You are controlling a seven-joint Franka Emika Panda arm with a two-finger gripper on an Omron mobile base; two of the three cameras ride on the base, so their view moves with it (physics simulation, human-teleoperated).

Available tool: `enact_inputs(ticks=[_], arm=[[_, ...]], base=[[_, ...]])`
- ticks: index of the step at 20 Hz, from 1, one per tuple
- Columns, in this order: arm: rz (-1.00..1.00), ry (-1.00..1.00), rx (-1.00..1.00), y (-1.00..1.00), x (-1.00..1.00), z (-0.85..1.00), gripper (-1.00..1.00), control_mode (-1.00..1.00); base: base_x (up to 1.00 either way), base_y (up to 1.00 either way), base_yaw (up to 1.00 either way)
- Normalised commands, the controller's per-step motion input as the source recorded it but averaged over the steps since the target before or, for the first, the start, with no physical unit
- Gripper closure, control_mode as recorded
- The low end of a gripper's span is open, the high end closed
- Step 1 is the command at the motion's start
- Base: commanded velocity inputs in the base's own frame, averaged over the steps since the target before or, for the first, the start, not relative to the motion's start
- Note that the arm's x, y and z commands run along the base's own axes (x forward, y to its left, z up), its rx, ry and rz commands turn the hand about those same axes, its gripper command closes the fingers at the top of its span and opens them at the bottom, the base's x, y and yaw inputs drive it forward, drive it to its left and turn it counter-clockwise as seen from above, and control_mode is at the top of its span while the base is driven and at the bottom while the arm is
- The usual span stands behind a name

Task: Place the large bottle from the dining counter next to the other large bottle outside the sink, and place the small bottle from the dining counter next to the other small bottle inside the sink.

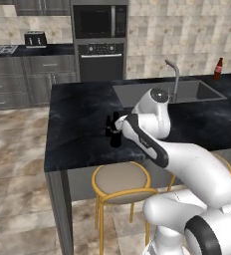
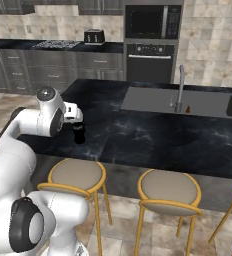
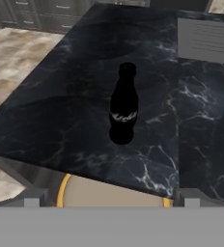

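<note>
The dining counter [image 3: 61, 111] carries the sink [image 1: 187, 92] at its far end. The other large bottle [image 1: 218, 68] stands beyond the basin. The large bottle [image 3: 123, 103] stands upright near the stool-side edge. The gripper [image 1: 118, 125] hovers beside it (fingers spread, holding nothing).

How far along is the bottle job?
Nothing looks placed yet. The large bottle stands upright on the dining counter, untouched. In hand: the open pincer faces it from the stool side, gripping nothing. Left: carry it to the other large bottle beyond the sink, then the small-bottle move.
</note>
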Motion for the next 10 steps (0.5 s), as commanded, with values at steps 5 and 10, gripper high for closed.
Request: enact_inputs(ticks=[5,10], arm=[[0.0,-0.02,0.0,0.0,0.17,-0.17,-1.0,-1.0],[0.0,-0.03,0.0,0.0,0.19,-0.17,-1.0,-1.0]], base=[[0.0,0.0,0.0],[0.0,0.0,0.0]])
